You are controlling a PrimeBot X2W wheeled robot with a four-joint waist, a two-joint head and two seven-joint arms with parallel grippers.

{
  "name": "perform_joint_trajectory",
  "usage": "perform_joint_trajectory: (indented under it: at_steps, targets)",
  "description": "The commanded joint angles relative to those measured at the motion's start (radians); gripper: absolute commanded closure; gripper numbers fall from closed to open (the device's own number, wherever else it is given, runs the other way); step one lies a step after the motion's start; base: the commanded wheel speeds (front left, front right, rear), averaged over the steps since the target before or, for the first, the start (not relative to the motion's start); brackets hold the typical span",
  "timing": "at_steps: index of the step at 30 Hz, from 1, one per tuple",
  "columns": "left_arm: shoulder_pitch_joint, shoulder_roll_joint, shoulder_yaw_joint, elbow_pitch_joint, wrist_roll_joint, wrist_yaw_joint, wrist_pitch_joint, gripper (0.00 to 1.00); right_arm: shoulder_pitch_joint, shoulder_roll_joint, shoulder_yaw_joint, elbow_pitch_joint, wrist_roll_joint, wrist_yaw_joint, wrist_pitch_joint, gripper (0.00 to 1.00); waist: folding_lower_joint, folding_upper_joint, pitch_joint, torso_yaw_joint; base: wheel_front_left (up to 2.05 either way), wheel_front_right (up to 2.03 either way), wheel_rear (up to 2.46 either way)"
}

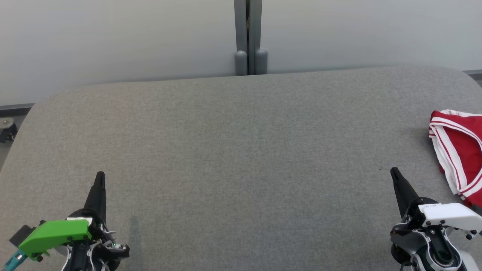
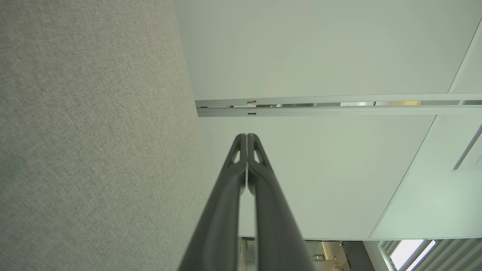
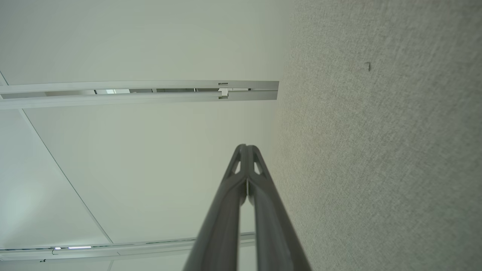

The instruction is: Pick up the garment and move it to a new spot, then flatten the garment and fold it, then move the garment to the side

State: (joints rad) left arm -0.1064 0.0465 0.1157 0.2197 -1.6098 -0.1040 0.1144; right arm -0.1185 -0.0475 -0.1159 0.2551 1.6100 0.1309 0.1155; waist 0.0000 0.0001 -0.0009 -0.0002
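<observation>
Finds red-and-white garment (image 1: 460, 150) at right edge of grey table (image 1: 241, 150), long axis near-to-far, just right of right gripper (image 1: 394, 173), well apart from left gripper (image 1: 100, 175); both jaws pressed together, pinching nothing

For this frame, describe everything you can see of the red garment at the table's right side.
The garment is red cloth with white striped trim along its edges, thin like sportswear. It lies folded in layers, fairly neatly, on the grey felt-like table near its right edge, cut off by the head view's right border. The table touches it; the shut right gripper points forward on its left, tip clear of it.
</observation>
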Motion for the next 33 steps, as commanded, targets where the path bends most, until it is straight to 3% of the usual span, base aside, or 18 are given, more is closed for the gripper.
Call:
perform_joint_trajectory:
  at_steps: [1, 33]
  targets:
    - [-0.011, 0.007, 0.002, -0.003, -0.003, 0.003, 0.004, 1.00, -0.007, -0.005, -0.002, -0.003, 0.002, 0.000, 0.004, 1.00, 0.0000, -0.0001, 0.000, 0.000, 0.00, 0.00, 0.00]
    - [-0.011, 0.007, 0.002, -0.003, -0.004, 0.003, 0.003, 1.00, -0.007, -0.005, -0.002, -0.003, 0.002, 0.000, 0.004, 1.00, 0.0000, -0.0001, 0.000, 0.000, 0.00, 0.00, 0.00]
